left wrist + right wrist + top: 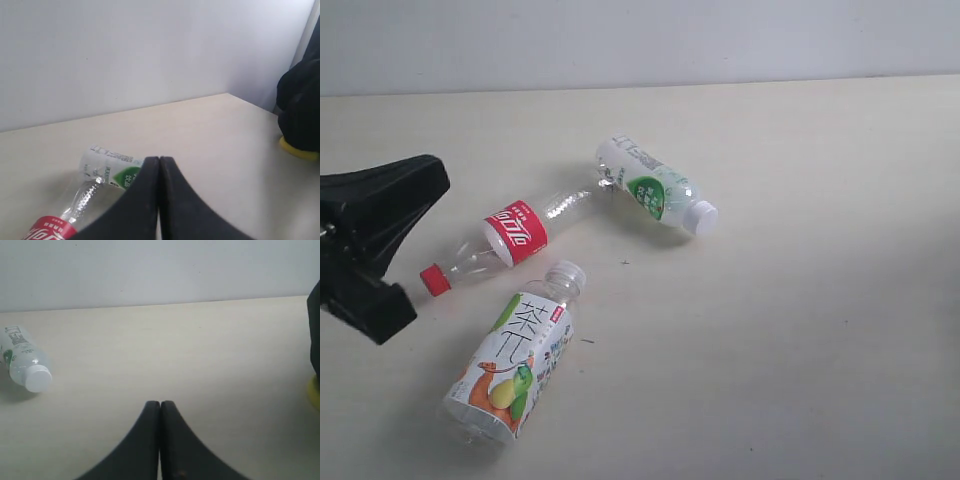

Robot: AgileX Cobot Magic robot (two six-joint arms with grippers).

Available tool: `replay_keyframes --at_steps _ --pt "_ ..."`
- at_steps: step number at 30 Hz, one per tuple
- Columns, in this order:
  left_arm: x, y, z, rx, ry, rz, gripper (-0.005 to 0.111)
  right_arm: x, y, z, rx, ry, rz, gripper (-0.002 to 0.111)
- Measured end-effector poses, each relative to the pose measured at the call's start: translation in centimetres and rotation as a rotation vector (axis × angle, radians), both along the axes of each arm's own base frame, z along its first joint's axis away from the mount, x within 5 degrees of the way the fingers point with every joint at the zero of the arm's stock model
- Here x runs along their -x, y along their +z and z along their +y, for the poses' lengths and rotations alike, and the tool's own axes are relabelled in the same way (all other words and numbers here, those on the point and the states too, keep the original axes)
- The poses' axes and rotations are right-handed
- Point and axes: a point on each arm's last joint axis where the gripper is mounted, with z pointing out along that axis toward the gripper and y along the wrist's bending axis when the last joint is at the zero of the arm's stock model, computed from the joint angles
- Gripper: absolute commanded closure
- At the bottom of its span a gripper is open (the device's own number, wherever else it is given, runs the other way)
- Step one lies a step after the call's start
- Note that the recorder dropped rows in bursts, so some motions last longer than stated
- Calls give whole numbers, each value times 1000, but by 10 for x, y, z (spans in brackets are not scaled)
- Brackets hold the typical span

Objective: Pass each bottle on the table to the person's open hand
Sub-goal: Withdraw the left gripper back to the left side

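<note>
- Two grippers are empty, and by judgement the left one is drawing back from the bottles. No bottle is held, and no open hand shows in any view.
- Left gripper (160, 167): the fingers are pressed together with nothing between them. It hangs over the left of the table (800, 330), near the cola bottle's cap end.
- Cola bottle (515, 235): clear, lying on its side, with the red cap pointing left. The red label carries white Chinese script in the Coca-Cola style. Its base meets, or nearly meets, the base of the green-label bottle; contact cannot be confirmed.
- Tea bottle (515, 370): lying flat just in front of the cola bottle and apart from it, cap towards that bottle. The white label shows a large "茶" followed by a π-like sign, above a fruit picture. The smaller print is not legible.
- Green-label bottle (655, 185): lying flat with the white cap pointing right. It has grey lettering on white and a green patch with white characters, too small to read.
- Right gripper (160, 407): the fingers are closed tip to tip and hold nothing. It is over bare table, with the green-label bottle well off to one side.
- Yellow object (298, 150): it sits under a dark shape (300, 105) on the table's right side. Neither can be identified.
- Next move, by judgement: go on drawing the left gripper back to the left, away from the bottles. Locate the receiving hand before any transfer.
</note>
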Motion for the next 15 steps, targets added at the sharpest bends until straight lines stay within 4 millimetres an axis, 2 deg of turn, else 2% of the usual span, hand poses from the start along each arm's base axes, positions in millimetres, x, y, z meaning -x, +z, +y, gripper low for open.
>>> replay_keyframes --at_steps 10,15 --pt "24 -22 30 32 20 -65 106 0 0 0 0 0 0 108" --pt "27 -19 34 45 21 -128 106 0 0 0 0 0 0 108"
